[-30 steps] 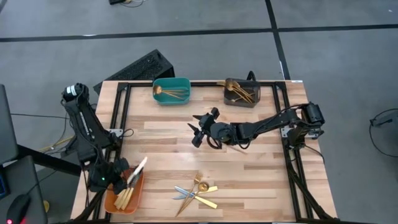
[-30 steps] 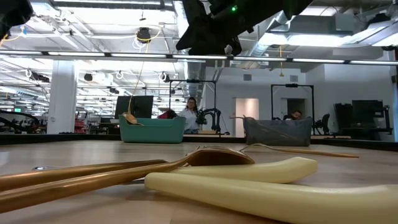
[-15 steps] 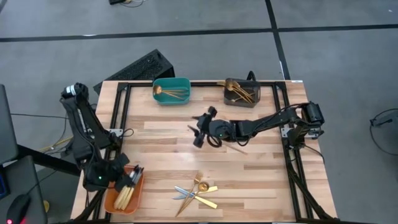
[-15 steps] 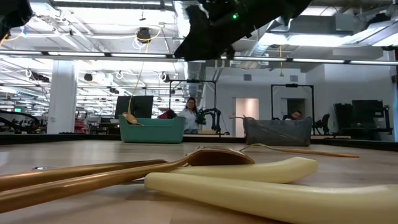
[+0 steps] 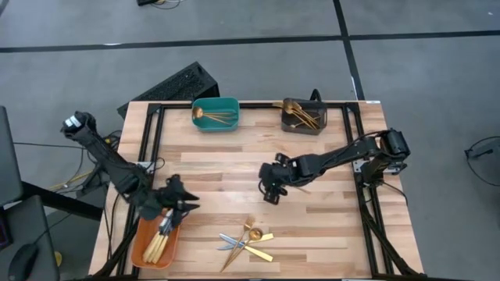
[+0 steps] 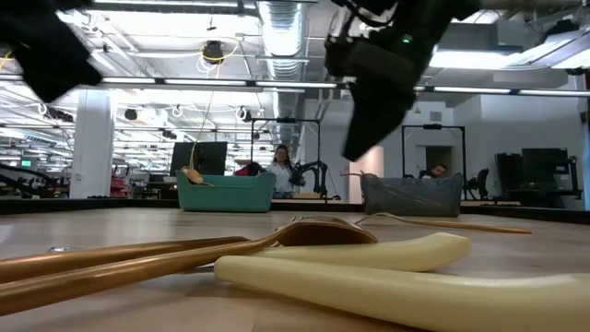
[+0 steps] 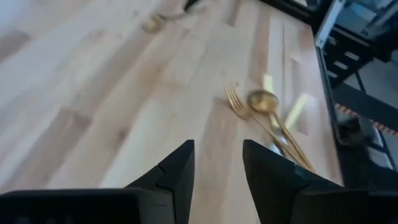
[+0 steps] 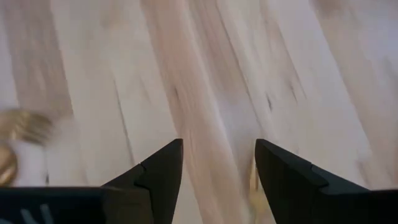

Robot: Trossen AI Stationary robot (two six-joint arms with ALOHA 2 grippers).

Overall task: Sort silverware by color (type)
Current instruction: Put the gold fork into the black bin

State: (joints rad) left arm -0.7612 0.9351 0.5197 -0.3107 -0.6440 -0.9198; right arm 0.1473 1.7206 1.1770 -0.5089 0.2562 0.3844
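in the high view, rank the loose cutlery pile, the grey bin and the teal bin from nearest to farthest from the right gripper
From the right gripper, mid-table:
1. Loose cutlery pile, at the near edge, just below the gripper in the picture.
2. Grey bin, far edge, right side.
3. Teal bin, far edge, left of the grey bin.

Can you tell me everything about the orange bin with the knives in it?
The orange bin is a shallow tray that looks like plastic, sitting flat at the near left corner of the wooden table. Inside lie several knives with pale handles, bunched together and slanting, some tips poking over the rim. The left end effector hangs just above its far edge, empty, not touching it.
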